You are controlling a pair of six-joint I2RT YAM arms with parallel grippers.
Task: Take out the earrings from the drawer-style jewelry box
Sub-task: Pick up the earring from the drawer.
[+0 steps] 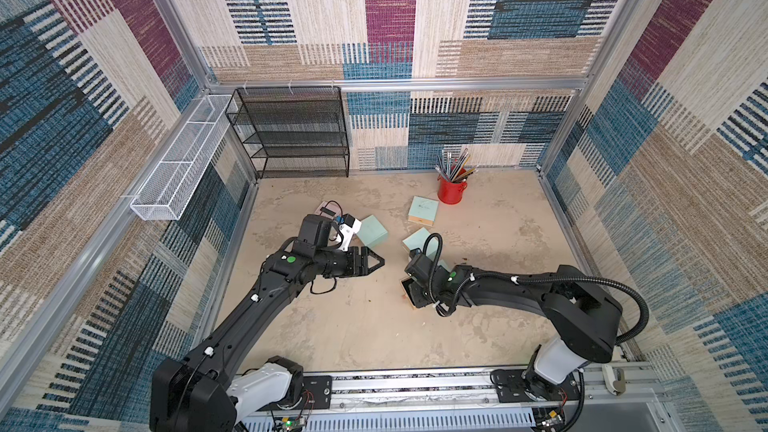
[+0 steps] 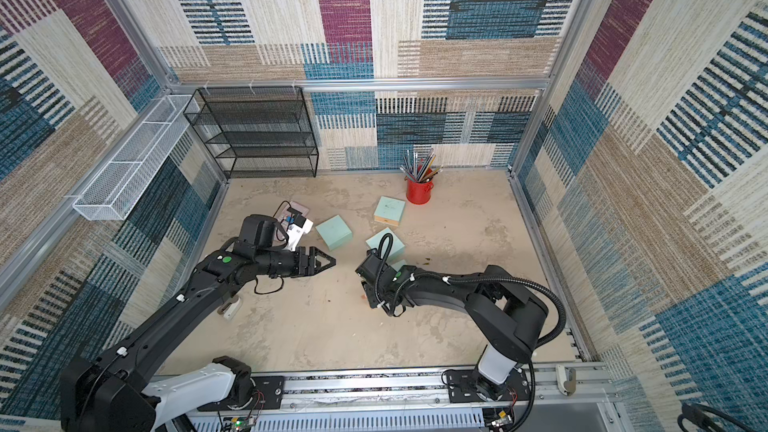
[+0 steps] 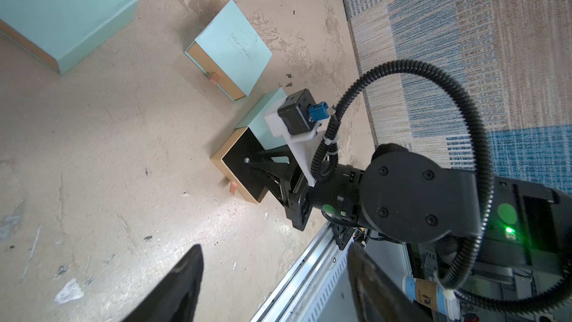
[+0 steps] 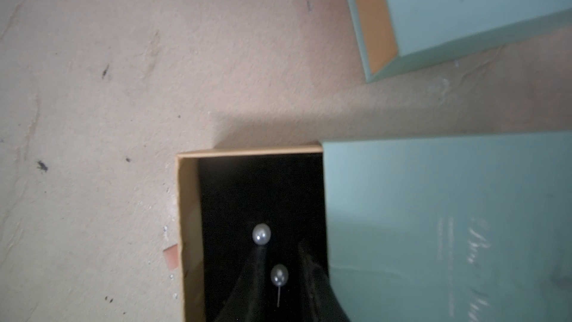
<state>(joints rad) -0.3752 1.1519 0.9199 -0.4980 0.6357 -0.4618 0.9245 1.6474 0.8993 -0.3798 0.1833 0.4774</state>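
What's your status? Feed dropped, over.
Left gripper open, above table. Right gripper in open drawer, one pearl earring between its jaws, grip unclear; second earring alongside. Path clear.

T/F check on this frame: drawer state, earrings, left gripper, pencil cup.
1. The drawer under the right gripper is pulled open. True.
2. Two pearl earrings show over its black lining. True.
3. The left gripper holds an earring. False: it is open and empty.
4. The red cup lies on its side. False: it stands upright, with pencils in it.
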